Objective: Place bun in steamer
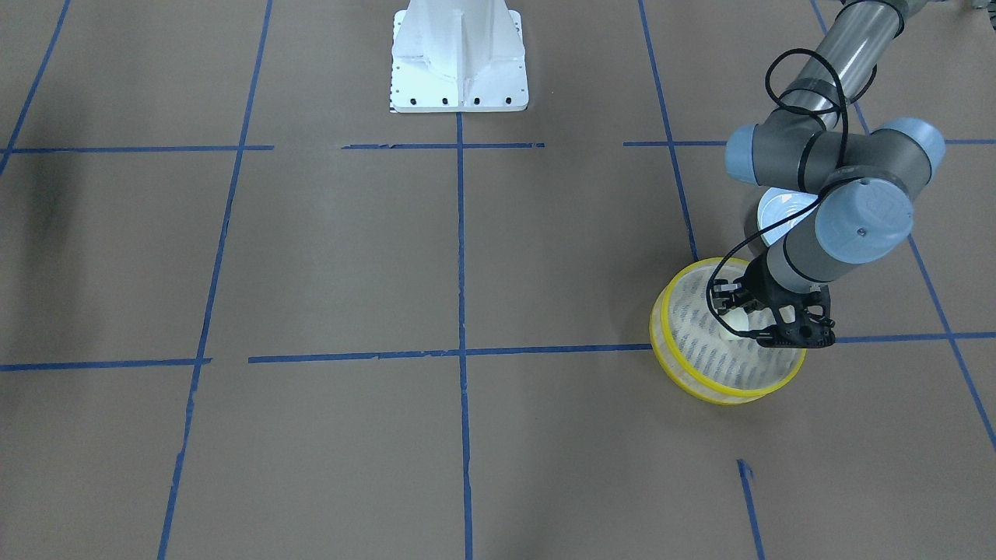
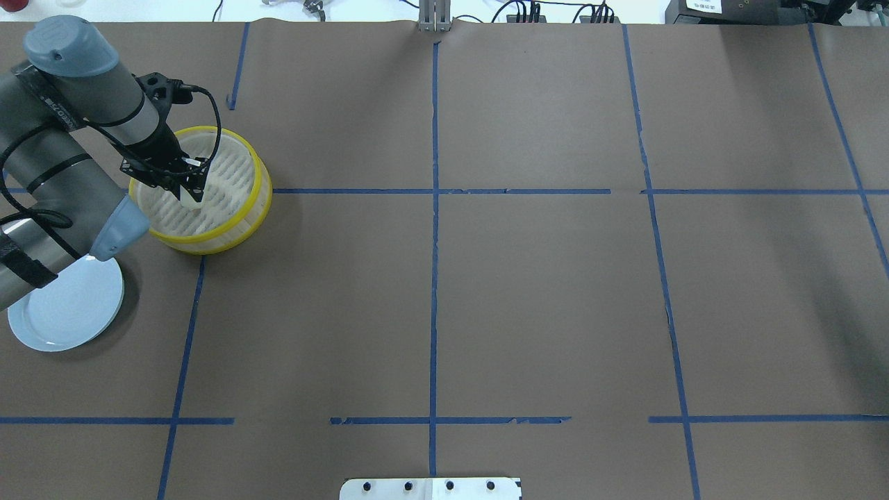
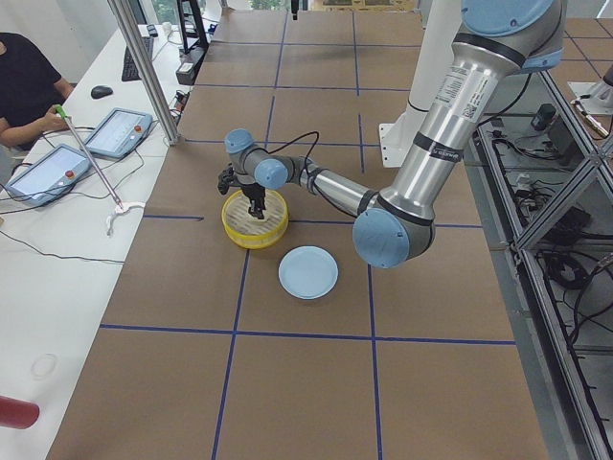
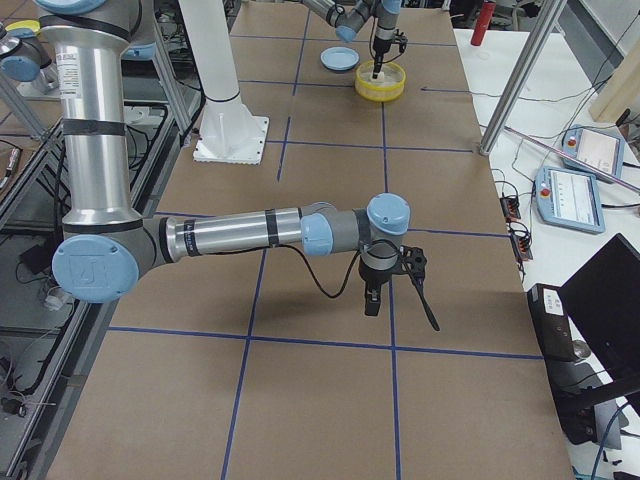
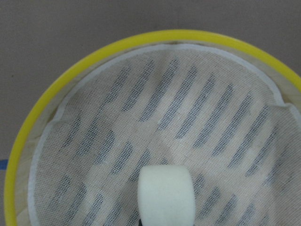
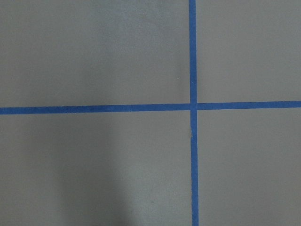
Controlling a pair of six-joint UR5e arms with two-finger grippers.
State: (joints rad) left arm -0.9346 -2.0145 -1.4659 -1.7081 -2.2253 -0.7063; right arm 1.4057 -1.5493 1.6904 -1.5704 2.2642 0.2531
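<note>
The steamer, a round basket with a yellow rim and a slotted cloth-lined base, stands at the table's left side. It also shows in the front-facing view and the left wrist view. My left gripper reaches down into it, letting go of the bun, a small cream-white lump. The bun rests on the steamer's base, near its middle. My right gripper shows only in the exterior right view, high over bare table. I cannot tell whether it is open or shut.
A pale blue plate lies on the table beside the steamer, partly under my left arm. The robot's white base stands at mid-table on the robot's side. Blue tape lines cross the brown table.
</note>
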